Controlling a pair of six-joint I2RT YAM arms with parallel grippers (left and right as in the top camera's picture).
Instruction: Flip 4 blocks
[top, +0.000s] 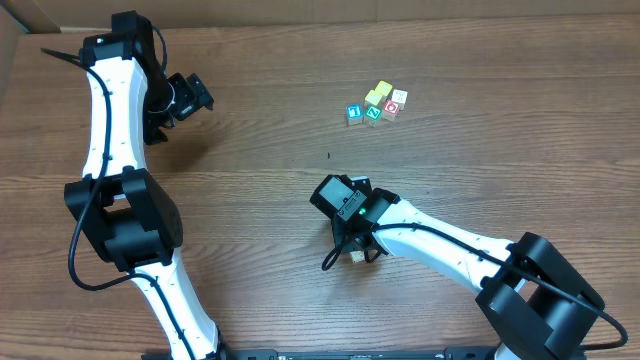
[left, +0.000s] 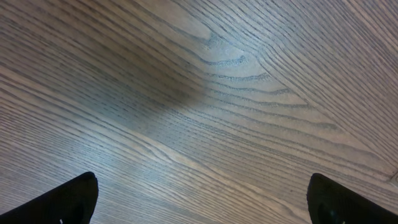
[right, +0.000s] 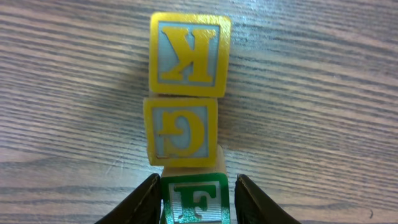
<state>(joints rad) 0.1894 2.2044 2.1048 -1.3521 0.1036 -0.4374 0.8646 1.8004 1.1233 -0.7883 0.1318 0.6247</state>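
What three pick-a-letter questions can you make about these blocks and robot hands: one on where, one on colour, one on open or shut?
1. Where is the green F block? A) between the fingers of the right gripper B) in a box C) on a shelf
2. What colour is the K block border? A) red B) yellow C) blue
3. How is the left gripper? A) open B) shut on a block C) shut on a cup
Answers: 1 A, its fingers flank the block; 2 B, yellow border and letter; 3 A, its fingertips stand far apart above the table.
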